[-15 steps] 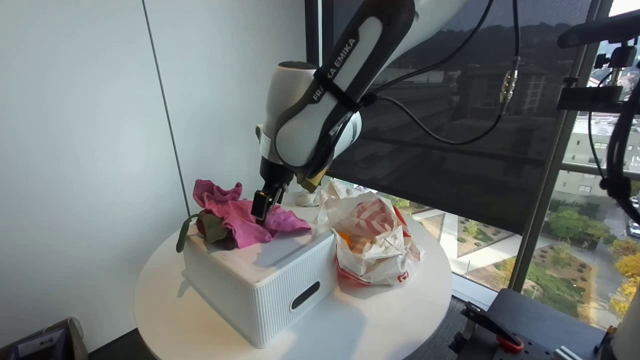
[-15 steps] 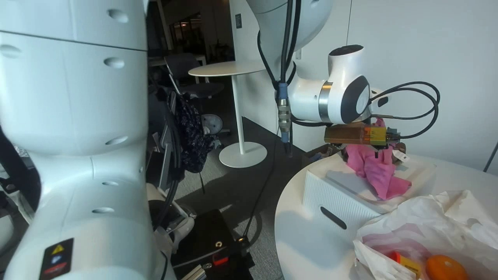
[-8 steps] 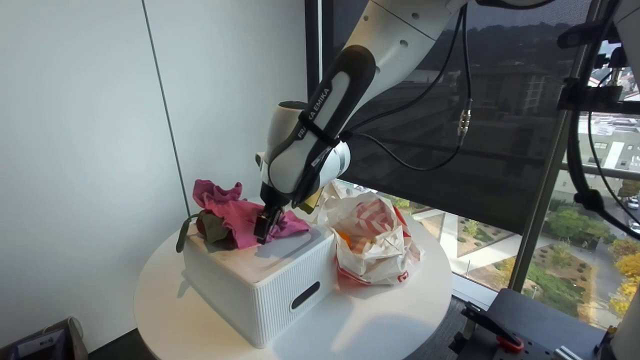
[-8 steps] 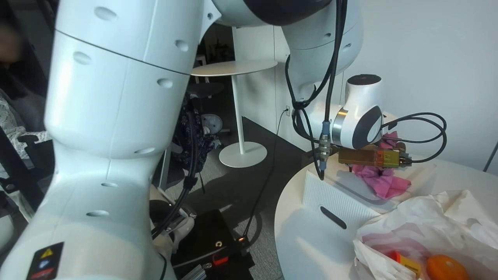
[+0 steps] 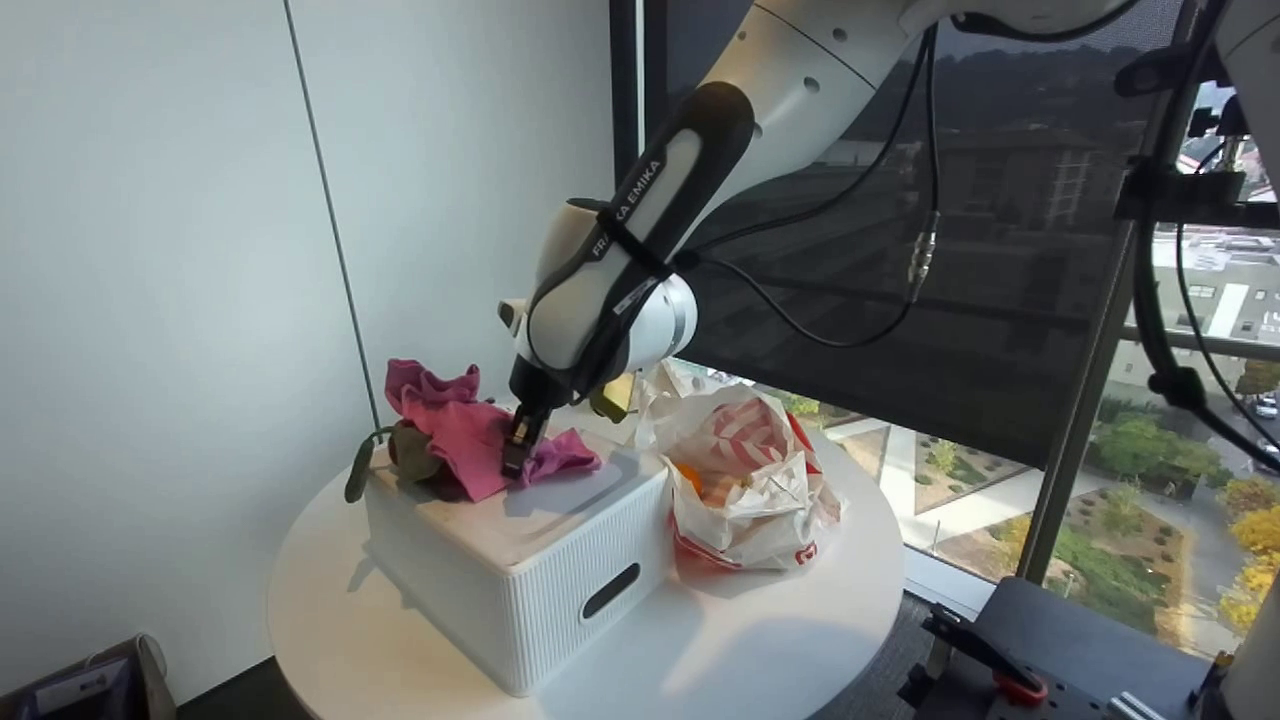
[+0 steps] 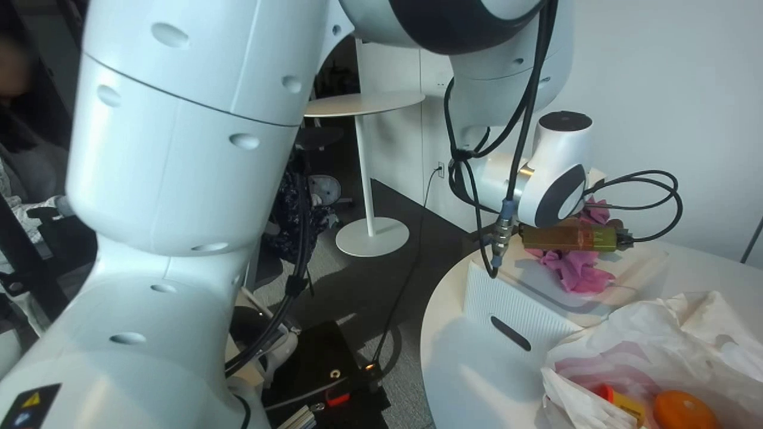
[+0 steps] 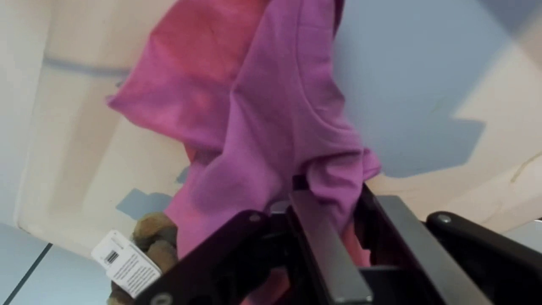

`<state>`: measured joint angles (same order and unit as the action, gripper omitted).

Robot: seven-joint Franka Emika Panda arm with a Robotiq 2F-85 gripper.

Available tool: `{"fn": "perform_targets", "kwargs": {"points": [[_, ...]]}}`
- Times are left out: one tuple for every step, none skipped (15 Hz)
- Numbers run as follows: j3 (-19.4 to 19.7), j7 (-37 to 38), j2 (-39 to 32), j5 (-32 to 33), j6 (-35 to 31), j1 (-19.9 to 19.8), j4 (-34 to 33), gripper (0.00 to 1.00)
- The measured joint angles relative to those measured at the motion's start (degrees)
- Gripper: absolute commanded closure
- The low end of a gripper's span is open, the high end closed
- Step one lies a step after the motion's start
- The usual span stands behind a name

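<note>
lying crumpled (long axis unclear), the pink fabric cloth (image 7: pixel 262 127) has a fold pinched in the black metal gripper (image 7: pixel 333 188), atop the white ribbed plastic box (image 5: pixel 450 585); the cloth's bulk lies past the fingers (image 7: pixel 328 250), away from the box's dark oval slot (image 5: pixel 611 591).

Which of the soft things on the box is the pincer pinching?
The pink cloth: a fold of it is bunched inside the pincer. The brown item with the white tag lies at the cloth's edge, outside the pincer.
</note>
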<state>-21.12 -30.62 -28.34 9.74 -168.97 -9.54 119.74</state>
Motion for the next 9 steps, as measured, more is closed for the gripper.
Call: {"fn": "perform_targets", "kwargs": {"points": [[-0.6, -0.6, 0.0, 0.0, 0.0, -0.8, 0.1, 1.00], [-1.0, -1.1, 0.0, 0.0, 0.0, -1.4, 0.2, 1.00], [-1.3, -1.4, 0.1, 0.0, 0.0, -2.0, 0.4, 0.99], [-1.4, -1.6, 0.3, -0.1, 1.0, -2.3, 0.5, 0.98], [-1.3, -1.6, 0.6, -0.2, 2.5, -2.5, 0.6, 0.98], [-1.3, -1.6, 1.2, -0.5, 4.8, -2.7, 0.7, 0.98], [-1.3, -1.8, 2.0, -1.2, 7.4, -2.7, 0.7, 0.98], [-1.3, -1.9, 3.0, -2.1, 10.2, -2.7, 0.7, 0.98], [-1.2, -2.2, 4.2, -2.9, 12.9, -2.6, 0.7, 0.98]]}}
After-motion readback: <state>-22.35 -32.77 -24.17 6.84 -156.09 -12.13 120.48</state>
